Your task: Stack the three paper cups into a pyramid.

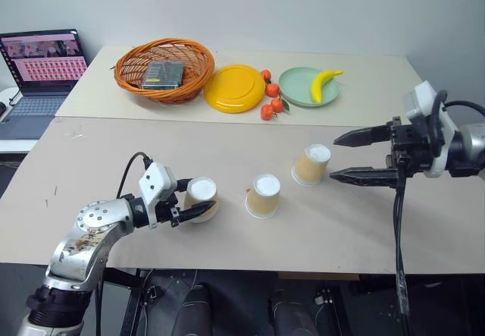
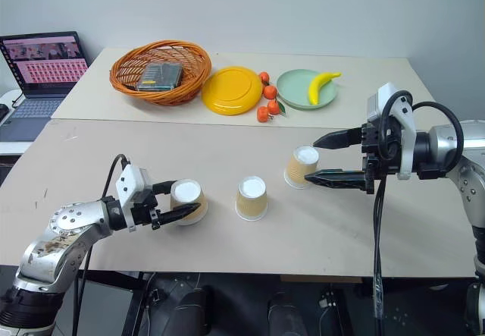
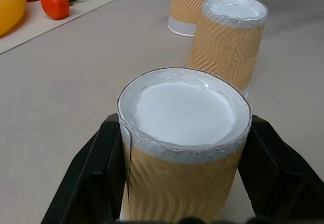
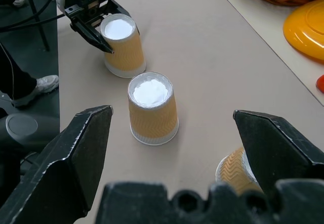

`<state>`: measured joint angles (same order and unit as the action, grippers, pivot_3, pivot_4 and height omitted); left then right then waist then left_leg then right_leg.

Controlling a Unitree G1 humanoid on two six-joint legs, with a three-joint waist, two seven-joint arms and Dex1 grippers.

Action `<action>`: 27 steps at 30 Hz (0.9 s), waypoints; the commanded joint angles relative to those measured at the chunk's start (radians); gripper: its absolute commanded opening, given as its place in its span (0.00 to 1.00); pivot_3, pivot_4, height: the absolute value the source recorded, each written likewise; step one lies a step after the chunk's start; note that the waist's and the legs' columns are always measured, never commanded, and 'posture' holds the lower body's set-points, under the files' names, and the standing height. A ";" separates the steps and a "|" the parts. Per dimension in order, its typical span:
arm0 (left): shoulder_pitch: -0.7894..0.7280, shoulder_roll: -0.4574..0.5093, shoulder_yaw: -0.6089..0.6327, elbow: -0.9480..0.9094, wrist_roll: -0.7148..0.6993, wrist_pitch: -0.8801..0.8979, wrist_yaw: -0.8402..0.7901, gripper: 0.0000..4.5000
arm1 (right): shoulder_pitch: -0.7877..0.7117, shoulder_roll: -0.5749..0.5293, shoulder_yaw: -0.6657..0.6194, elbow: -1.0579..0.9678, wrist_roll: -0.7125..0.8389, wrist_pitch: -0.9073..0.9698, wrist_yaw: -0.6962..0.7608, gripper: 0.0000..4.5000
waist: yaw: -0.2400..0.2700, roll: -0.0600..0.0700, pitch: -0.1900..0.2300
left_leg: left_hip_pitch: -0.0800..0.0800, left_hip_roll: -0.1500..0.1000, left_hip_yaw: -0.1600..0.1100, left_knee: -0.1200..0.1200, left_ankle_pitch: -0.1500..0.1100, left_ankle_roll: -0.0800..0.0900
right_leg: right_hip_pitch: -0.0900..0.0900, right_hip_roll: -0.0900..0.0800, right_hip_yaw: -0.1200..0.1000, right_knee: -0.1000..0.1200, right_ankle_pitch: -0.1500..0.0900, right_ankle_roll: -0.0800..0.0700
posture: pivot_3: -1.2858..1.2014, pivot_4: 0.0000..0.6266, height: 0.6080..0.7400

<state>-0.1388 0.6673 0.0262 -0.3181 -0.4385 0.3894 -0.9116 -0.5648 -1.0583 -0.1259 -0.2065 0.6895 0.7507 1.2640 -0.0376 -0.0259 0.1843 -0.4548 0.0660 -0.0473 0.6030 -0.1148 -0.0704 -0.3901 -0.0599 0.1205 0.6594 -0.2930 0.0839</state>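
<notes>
On the long tan table (image 1: 364, 233) three upside-down paper cups stand apart in a slanting row: the left cup (image 1: 202, 198) sits clamped between the closed black fingers of the left gripper (image 1: 189, 202), the middle cup (image 1: 264, 195) stands free, and the right cup (image 1: 311, 164) stands just beside the right gripper (image 1: 350, 156), whose fingers gape wide and hold nothing. On the far table the wicker basket (image 1: 129, 74) holds a dark flat box (image 1: 162, 73), the green plate (image 1: 294, 86) carries a banana (image 1: 323, 83), and the yellow plate (image 1: 234, 87) lies bare beside some tangerines (image 1: 272, 100). The left arm reaches low and nearly level along the table's near edge, while the right arm comes in from the side, its fingers pointing across toward the cups.
</notes>
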 commanded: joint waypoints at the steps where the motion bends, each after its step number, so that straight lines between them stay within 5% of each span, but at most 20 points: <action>1: -0.040 -0.042 -0.035 0.013 0.012 -0.047 -0.003 0.59 | 0.011 -0.030 -0.054 -0.022 0.010 -0.006 0.002 1.00 | 0.001 0.000 0.000 | 0.000 0.000 0.000 0.000 0.000 0.000 | 0.000 0.000 0.000 0.000 0.000 0.000 | 0.52 0.24 0.94; 26: -0.128 -0.234 -0.177 0.204 0.115 -0.190 -0.009 0.59 | 0.025 -0.180 -0.153 -0.100 0.090 0.126 -0.023 1.00 | 0.007 0.001 -0.001 | 0.000 0.000 0.000 0.002 0.000 0.000 | 0.001 0.000 0.000 0.000 0.000 0.001 | 0.52 0.24 0.94; 27: -0.128 -0.238 -0.179 0.206 0.117 -0.194 -0.008 0.68 | 0.023 -0.182 -0.154 -0.103 0.094 0.132 -0.025 1.00 | 0.008 0.001 -0.001 | 0.000 0.000 0.000 0.002 0.000 0.000 | 0.001 0.000 0.000 0.000 0.000 0.001 | 0.52 0.24 0.94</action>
<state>-0.2678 0.4354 -0.1335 -0.1169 -0.3386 0.2118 -0.9189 -0.5222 -1.2117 -0.2274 -0.2889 0.7684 0.8721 1.2474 -0.0299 -0.0246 0.1835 -0.4548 0.0657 -0.0475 0.6048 -0.1147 -0.0703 -0.3889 -0.0597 0.1206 0.6597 -0.2927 0.0845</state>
